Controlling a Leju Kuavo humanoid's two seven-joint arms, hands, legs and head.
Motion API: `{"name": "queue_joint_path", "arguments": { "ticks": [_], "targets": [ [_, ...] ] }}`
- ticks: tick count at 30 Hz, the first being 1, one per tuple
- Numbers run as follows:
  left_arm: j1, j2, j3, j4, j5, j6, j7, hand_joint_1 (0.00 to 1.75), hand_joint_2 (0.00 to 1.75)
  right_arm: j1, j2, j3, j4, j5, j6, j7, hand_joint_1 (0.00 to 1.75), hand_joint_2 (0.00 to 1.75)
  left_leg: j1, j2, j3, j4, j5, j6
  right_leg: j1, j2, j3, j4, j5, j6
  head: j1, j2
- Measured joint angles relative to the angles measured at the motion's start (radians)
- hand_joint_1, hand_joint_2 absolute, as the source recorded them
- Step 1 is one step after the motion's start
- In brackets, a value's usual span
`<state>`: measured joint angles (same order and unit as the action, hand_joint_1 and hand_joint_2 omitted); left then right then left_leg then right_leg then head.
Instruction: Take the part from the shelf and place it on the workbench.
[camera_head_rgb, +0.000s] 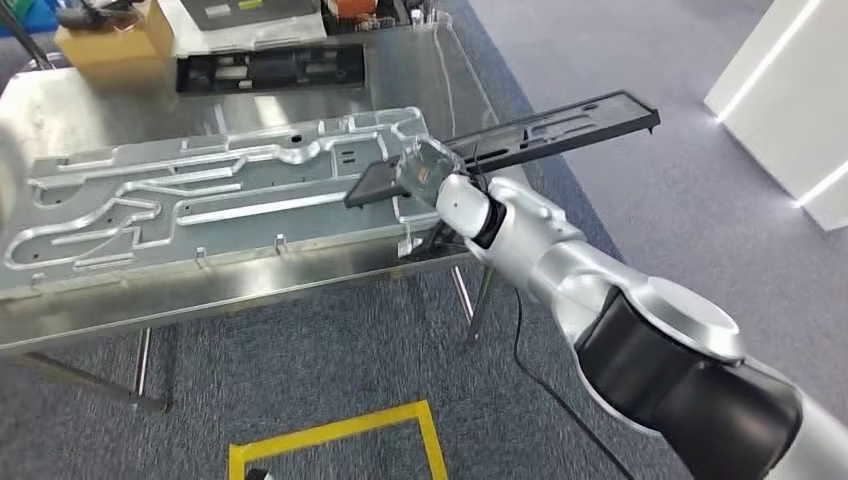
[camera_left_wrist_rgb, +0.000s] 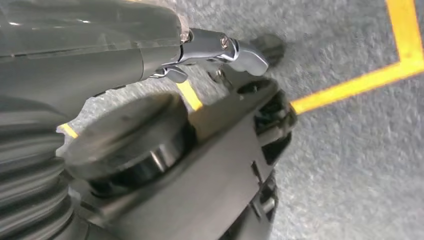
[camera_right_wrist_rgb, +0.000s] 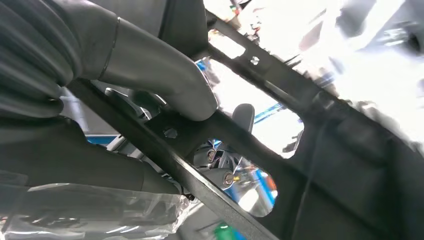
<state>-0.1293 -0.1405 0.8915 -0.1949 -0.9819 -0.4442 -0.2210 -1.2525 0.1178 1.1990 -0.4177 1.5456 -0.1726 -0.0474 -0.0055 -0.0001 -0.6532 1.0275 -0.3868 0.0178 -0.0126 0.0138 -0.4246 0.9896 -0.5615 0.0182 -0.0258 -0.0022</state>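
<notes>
Gripped in the right hand (camera_head_rgb: 425, 172) is a long black plastic part (camera_head_rgb: 560, 122), the fingers being closed around it near one end; in the right wrist view the thick grey thumb (camera_right_wrist_rgb: 165, 80) is being pressed against the part's dark frame (camera_right_wrist_rgb: 280, 85). One such part is being held, slanting up and away over the right edge of the workbench (camera_head_rgb: 120, 310), its held end lying above the right end of a large machined metal plate (camera_head_rgb: 200, 200), its far end hanging out past the bench over the grey carpet (camera_head_rgb: 640, 190). A second black part (camera_head_rgb: 270, 68) is lying flat near the far edge of the workbench, beside one cardboard box (camera_head_rgb: 115, 40) at the far left corner. The left hand (camera_left_wrist_rgb: 220, 50) is spread open; it is hanging over carpet crossed by yellow floor tape (camera_left_wrist_rgb: 360, 82).
</notes>
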Motion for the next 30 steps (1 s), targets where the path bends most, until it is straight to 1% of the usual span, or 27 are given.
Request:
{"name": "queue_joint_path", "arguments": {
  "ticks": [1, 3, 4, 5, 6, 7, 8, 9, 10, 11, 12, 13, 14, 16, 17, 18, 19, 21, 22, 23, 24, 25, 26, 27, 28, 29, 30],
  "targets": [
    [-0.001, 0.001, 0.000, -0.001, 0.000, 0.001, 0.000, 0.00, 1.75, 0.001, 0.000, 0.000, 0.000, 0.000, -0.001, 0.000, 1.75, 1.75, 0.001, 0.000, 0.021, -0.017, -0.016, 0.006, -0.001, -0.002, -0.030, 0.050, 0.027, 0.004, 0.000, 0.000],
    [-0.001, 0.002, 0.001, -0.002, 0.001, 0.003, 0.000, 0.00, 1.75, 0.006, 0.000, 0.002, 0.000, 0.000, -0.002, 0.000, 1.75, 1.75, 0.006, -0.003, 0.065, -0.045, -0.036, 0.013, -0.003, -0.006, -0.134, 0.189, 0.077, 0.013, 0.001, 0.000],
    [-0.001, 0.002, 0.001, -0.002, 0.001, 0.006, 0.002, 0.00, 1.75, 0.012, 0.000, 0.004, 0.002, 0.000, -0.002, 0.000, 1.75, 1.75, 0.006, -0.005, 0.089, -0.055, -0.047, 0.016, -0.003, -0.008, -0.192, 0.246, 0.076, 0.018, 0.001, 0.000],
    [0.000, 0.001, 0.001, -0.002, 0.001, 0.012, 0.004, 0.00, 1.75, 0.021, 0.000, 0.006, 0.003, -0.001, -0.002, 0.000, 1.75, 1.75, 0.007, -0.007, 0.114, -0.063, -0.061, 0.018, -0.004, -0.009, -0.244, 0.277, 0.047, 0.022, 0.001, 0.000],
    [0.001, 0.000, 0.001, -0.002, 0.001, 0.020, 0.008, 0.00, 1.75, 0.031, 0.000, 0.008, 0.005, -0.002, -0.002, -0.001, 1.75, 1.75, 0.007, -0.011, 0.141, -0.070, -0.076, 0.019, -0.004, -0.009, -0.286, 0.286, 0.005, 0.024, 0.001, 0.000],
    [0.003, -0.001, 0.002, -0.002, 0.001, 0.027, 0.011, 0.00, 1.75, 0.040, -0.001, 0.008, 0.006, -0.003, -0.003, -0.002, 1.75, 1.75, 0.008, -0.016, 0.168, -0.075, -0.093, 0.019, -0.002, -0.010, -0.319, 0.274, -0.035, 0.023, 0.001, 0.000],
    [0.006, -0.002, 0.002, -0.002, -0.001, 0.031, 0.013, 0.00, 1.75, 0.046, -0.001, 0.009, 0.008, -0.007, -0.005, -0.005, 1.75, 1.75, 0.008, -0.021, 0.195, -0.078, -0.111, 0.018, 0.001, -0.010, -0.343, 0.242, -0.060, 0.019, 0.001, 0.000],
    [0.008, -0.003, 0.002, -0.002, -0.003, 0.032, 0.014, 0.00, 1.75, 0.051, -0.001, 0.009, 0.010, -0.014, -0.007, -0.007, 1.75, 1.75, 0.009, -0.025, 0.221, -0.079, -0.131, 0.017, 0.006, -0.011, -0.358, 0.191, -0.041, 0.011, 0.001, 0.000],
    [0.011, -0.006, 0.002, -0.001, -0.005, 0.031, 0.015, 0.00, 1.75, 0.056, -0.003, 0.009, 0.014, -0.024, -0.010, -0.010, 1.75, 1.75, 0.009, -0.029, 0.242, -0.080, -0.152, 0.015, 0.014, -0.011, -0.367, 0.123, 0.037, -0.001, 0.001, 0.000],
    [0.014, -0.009, 0.002, 0.000, -0.008, 0.030, 0.015, 0.00, 1.75, 0.062, -0.004, 0.008, 0.019, -0.036, -0.013, -0.013, 1.75, 1.75, 0.009, -0.032, 0.262, -0.077, -0.174, 0.011, 0.021, -0.006, -0.369, 0.058, 0.145, -0.013, 0.001, 0.000],
    [0.014, -0.012, 0.002, 0.002, -0.011, 0.029, 0.014, 0.00, 1.75, 0.067, -0.003, 0.006, 0.023, -0.049, -0.019, -0.014, 1.75, 1.75, 0.009, -0.035, 0.276, -0.077, -0.193, 0.005, 0.028, -0.001, -0.367, 0.017, 0.245, -0.025, 0.001, 0.000],
    [0.013, -0.014, 0.002, 0.003, -0.014, 0.026, 0.012, 0.00, 1.75, 0.070, 0.000, 0.003, 0.026, -0.062, -0.025, -0.015, 1.75, 1.75, 0.011, -0.037, 0.286, -0.078, -0.205, -0.002, 0.033, 0.004, -0.363, -0.004, 0.314, -0.035, 0.001, 0.000],
    [0.009, -0.015, 0.001, 0.004, -0.018, 0.024, 0.010, 0.00, 1.75, 0.069, 0.004, -0.003, 0.028, -0.072, -0.032, -0.015, 1.75, 1.75, 0.012, -0.038, 0.293, -0.075, -0.208, -0.010, 0.036, 0.009, -0.358, -0.004, 0.331, -0.043, 0.001, 0.000],
    [-0.003, -0.014, -0.001, 0.004, -0.023, 0.020, 0.007, 0.00, 1.75, 0.066, 0.015, -0.018, 0.031, -0.086, -0.047, -0.013, 1.75, 1.75, 0.012, -0.033, 0.279, -0.031, -0.181, -0.022, 0.033, 0.008, -0.337, -0.011, 0.310, -0.059, 0.001, 0.001],
    [-0.008, -0.014, -0.002, 0.004, -0.025, 0.019, 0.005, 0.00, 1.75, 0.069, 0.019, -0.023, 0.034, -0.091, -0.053, -0.011, 1.75, 1.75, 0.009, -0.028, 0.254, 0.022, -0.165, -0.024, 0.029, 0.007, -0.320, -0.023, 0.302, -0.064, 0.001, 0.001],
    [-0.012, -0.014, -0.003, 0.004, -0.027, 0.017, 0.003, 0.00, 1.75, 0.077, 0.024, -0.026, 0.039, -0.096, -0.058, -0.009, 1.75, 1.75, 0.008, -0.024, 0.217, 0.086, -0.163, -0.025, 0.024, 0.007, -0.301, -0.036, 0.295, -0.065, 0.001, 0.001],
    [-0.014, -0.014, -0.003, 0.004, -0.028, 0.015, 0.002, 0.00, 1.75, 0.087, 0.029, -0.028, 0.045, -0.102, -0.063, -0.006, 1.75, 1.75, 0.009, -0.020, 0.177, 0.147, -0.180, -0.027, 0.021, 0.007, -0.284, -0.045, 0.288, -0.065, 0.001, 0.001],
    [-0.016, -0.013, -0.004, 0.004, -0.030, 0.012, -0.001, 0.00, 1.75, 0.107, 0.041, -0.038, 0.058, -0.112, -0.071, 0.005, 1.75, 1.75, 0.012, -0.017, 0.104, 0.218, -0.252, -0.036, 0.016, 0.008, -0.261, -0.051, 0.273, -0.062, 0.001, 0.001],
    [-0.016, -0.012, -0.006, 0.004, -0.031, 0.011, -0.003, 0.00, 1.75, 0.114, 0.049, -0.044, 0.063, -0.117, -0.074, 0.010, 1.75, 1.75, 0.014, -0.017, 0.080, 0.219, -0.271, -0.044, 0.013, 0.010, -0.255, -0.050, 0.266, -0.059, 0.001, 0.001],
    [-0.016, -0.010, -0.007, 0.004, -0.033, 0.010, -0.004, 0.00, 1.75, 0.117, 0.057, -0.051, 0.068, -0.122, -0.078, 0.016, 1.75, 1.75, 0.018, -0.016, 0.067, 0.194, -0.260, -0.052, 0.010, 0.013, -0.250, -0.047, 0.260, -0.055, 0.001, 0.001],
    [-0.016, -0.009, -0.009, 0.004, -0.035, 0.009, -0.004, 0.00, 1.75, 0.119, 0.064, -0.058, 0.072, -0.127, -0.082, 0.021, 1.75, 1.75, 0.023, -0.015, 0.067, 0.144, -0.217, -0.060, 0.007, 0.015, -0.247, -0.041, 0.254, -0.050, 0.001, 0.001],
    [-0.017, -0.009, -0.011, 0.004, -0.037, 0.008, -0.004, 0.00, 1.75, 0.119, 0.073, -0.066, 0.076, -0.135, -0.087, 0.028, 1.75, 1.75, 0.030, -0.014, 0.075, 0.079, -0.156, -0.067, 0.005, 0.016, -0.246, -0.034, 0.248, -0.045, 0.001, 0.001],
    [-0.018, -0.009, -0.014, 0.004, -0.040, 0.007, -0.005, 0.00, 1.75, 0.120, 0.080, -0.075, 0.080, -0.143, -0.092, 0.033, 1.75, 1.75, 0.033, -0.013, 0.084, 0.020, -0.111, -0.071, 0.003, 0.017, -0.247, -0.025, 0.243, -0.039, 0.001, 0.001],
    [-0.020, -0.010, -0.016, 0.004, -0.042, 0.006, -0.007, 0.00, 1.75, 0.120, 0.087, -0.085, 0.084, -0.151, -0.096, 0.039, 1.75, 1.75, 0.033, -0.011, 0.091, -0.019, -0.084, -0.067, 0.003, 0.018, -0.250, -0.018, 0.240, -0.033, 0.001, 0.001],
    [-0.021, -0.011, -0.018, 0.004, -0.043, 0.005, -0.008, 0.00, 1.75, 0.121, 0.092, -0.094, 0.087, -0.158, -0.100, 0.043, 1.75, 1.75, 0.031, -0.010, 0.092, -0.037, -0.073, -0.057, 0.004, 0.018, -0.253, -0.012, 0.238, -0.028, 0.001, 0.001],
    [-0.022, -0.012, -0.019, 0.004, -0.044, 0.005, -0.009, 0.00, 1.75, 0.122, 0.097, -0.102, 0.091, -0.162, -0.103, 0.045, 1.75, 1.75, 0.030, -0.010, 0.091, -0.037, -0.076, -0.046, 0.006, 0.018, -0.256, -0.008, 0.236, -0.024, 0.001, 0.001],
    [-0.023, -0.012, -0.020, 0.004, -0.045, 0.004, -0.010, 0.00, 1.75, 0.123, 0.099, -0.109, 0.093, -0.165, -0.104, 0.046, 1.75, 1.75, 0.029, -0.011, 0.090, -0.035, -0.069, -0.036, 0.007, 0.017, -0.259, -0.007, 0.236, -0.026, 0.001, 0.001]
  ]
}}
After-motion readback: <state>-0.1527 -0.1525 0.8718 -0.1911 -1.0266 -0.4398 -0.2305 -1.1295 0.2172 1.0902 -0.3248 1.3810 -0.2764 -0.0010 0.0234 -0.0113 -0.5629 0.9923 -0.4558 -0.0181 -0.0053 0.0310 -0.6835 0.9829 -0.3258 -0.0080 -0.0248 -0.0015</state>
